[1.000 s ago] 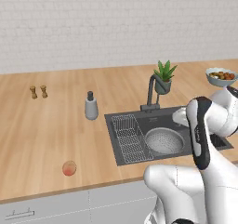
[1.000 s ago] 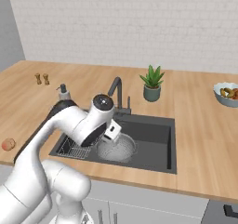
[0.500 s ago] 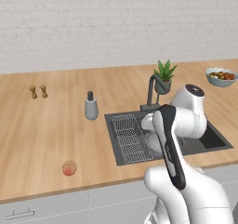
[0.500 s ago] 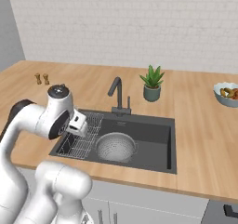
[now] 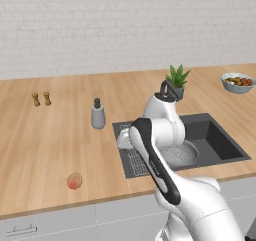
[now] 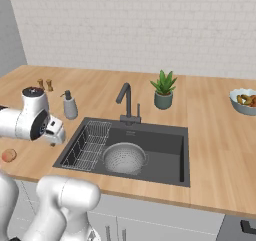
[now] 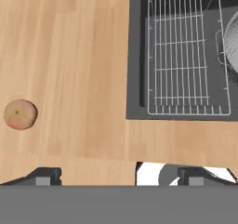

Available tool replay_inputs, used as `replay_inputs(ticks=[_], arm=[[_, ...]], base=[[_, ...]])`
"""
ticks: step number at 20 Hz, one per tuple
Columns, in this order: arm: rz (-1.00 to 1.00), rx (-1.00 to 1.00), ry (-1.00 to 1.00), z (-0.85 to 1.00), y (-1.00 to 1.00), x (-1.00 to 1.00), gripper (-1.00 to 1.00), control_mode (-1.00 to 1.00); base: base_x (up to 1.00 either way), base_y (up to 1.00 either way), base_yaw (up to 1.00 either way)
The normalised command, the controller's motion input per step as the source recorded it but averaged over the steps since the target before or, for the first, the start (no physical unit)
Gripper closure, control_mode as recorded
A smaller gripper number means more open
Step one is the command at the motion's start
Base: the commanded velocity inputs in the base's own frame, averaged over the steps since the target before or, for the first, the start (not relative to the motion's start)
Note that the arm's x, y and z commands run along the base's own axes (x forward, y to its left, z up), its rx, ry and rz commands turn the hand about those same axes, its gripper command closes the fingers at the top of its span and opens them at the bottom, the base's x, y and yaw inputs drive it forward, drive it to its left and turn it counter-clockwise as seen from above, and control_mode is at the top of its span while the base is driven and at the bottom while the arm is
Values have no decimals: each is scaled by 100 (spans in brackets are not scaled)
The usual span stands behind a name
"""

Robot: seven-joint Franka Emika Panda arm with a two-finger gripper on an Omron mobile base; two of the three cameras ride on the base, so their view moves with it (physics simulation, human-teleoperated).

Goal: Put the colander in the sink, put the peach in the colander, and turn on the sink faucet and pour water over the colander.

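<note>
A grey perforated colander (image 6: pixel 124 158) sits upright in the dark sink (image 6: pixel 165 144), beside the wire rack. A small orange-red peach (image 5: pixel 74 181) lies on the wooden counter, well apart. The gooseneck faucet (image 6: pixel 126 101) stands behind the basin.

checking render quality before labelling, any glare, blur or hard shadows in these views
Left base view: flat even light, the peach slightly soft, with only a faint shadow. Right base view: no glare on the colander in the sink. Hand view: the colander's perforations blur to grain, wire rack crisp.
</note>
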Motion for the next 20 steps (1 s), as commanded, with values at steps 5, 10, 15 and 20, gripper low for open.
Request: replay_inputs(ticks=[5,10,15,20], arm=[[6,0,16,-15,100,8,-100,-100],[5,-6,8,-28,100,14,-100,-100],[4,-12,0,-37,100,19,-100,-100],[2,-13,0,-37,92,20,-100,-100]], base=[[0,0,0],[0,0,0],[0,0,0],[0,0,0]])
